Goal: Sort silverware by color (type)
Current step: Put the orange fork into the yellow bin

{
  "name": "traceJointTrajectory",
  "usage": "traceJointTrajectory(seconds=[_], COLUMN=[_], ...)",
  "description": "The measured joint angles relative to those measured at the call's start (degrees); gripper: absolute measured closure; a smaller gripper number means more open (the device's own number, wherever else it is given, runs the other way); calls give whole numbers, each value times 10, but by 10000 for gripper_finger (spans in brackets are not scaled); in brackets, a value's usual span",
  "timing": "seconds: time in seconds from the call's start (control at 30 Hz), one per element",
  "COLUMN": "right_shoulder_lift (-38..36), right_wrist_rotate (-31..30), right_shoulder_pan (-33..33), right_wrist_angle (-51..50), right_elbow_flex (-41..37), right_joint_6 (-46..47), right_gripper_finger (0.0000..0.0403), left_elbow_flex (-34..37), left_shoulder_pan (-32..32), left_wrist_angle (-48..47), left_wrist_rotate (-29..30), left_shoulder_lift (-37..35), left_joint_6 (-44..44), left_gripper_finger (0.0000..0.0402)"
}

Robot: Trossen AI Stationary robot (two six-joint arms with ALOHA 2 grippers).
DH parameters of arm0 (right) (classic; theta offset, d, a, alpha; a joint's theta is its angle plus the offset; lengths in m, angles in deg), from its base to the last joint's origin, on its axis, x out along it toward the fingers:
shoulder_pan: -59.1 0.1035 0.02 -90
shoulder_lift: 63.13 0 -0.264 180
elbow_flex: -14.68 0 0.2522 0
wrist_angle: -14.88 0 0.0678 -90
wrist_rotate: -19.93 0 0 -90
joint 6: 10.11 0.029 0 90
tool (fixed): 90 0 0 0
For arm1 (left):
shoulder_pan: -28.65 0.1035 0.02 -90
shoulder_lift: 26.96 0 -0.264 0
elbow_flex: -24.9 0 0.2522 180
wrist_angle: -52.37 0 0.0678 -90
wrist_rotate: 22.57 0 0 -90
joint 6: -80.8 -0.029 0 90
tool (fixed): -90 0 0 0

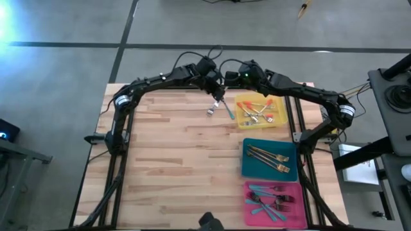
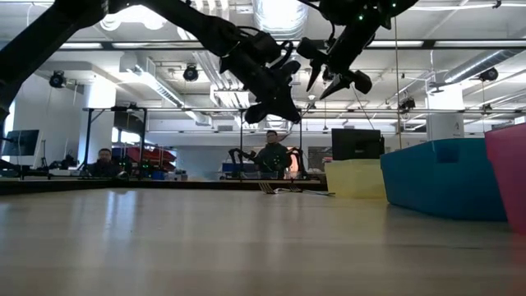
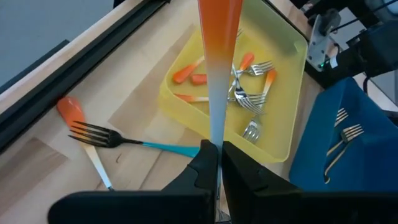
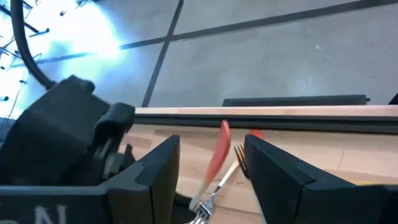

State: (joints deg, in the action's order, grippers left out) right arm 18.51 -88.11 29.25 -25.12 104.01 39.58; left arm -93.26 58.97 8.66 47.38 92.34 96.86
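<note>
The counter (image 1: 173, 147) is of pale wooden planks and stands on a grey concrete floor (image 1: 58, 70) crossed by dark seam lines (image 1: 122, 48). Beyond the counter's far edge lies an open workshop hall: a white ceiling with exposed ducts (image 2: 279, 16) and strip lights (image 2: 436, 8), and a dark monitor (image 2: 357, 144). Two seated persons show there, one (image 2: 103, 162) to the left and one (image 2: 271, 156) near the middle. Bright glare falls on the floor to the counter's left (image 1: 9, 19).
</note>
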Motion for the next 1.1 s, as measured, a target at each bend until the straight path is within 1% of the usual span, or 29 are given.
traceJointTrajectory(seconds=[0.2,0.67,1.1], right_shoulder_lift=[0,-1,0], right_wrist_rotate=[0,0,-1], right_shoulder_pan=[-2,-6,-6], right_wrist_angle=[0,5,3], right_elbow_flex=[0,0,0], right_joint_6=[-1,-6,-24], right_gripper_finger=[236,246,294], left_elbow_flex=[0,-72,-58], left_shoulder_pan=[-12,-14,-14], left_wrist_angle=[6,0,2], left_wrist_rotate=[0,6,17], left_shoulder_lift=[0,-1,-1], left_joint_6=[0,-10,-9], left_gripper_finger=[401,401,401])
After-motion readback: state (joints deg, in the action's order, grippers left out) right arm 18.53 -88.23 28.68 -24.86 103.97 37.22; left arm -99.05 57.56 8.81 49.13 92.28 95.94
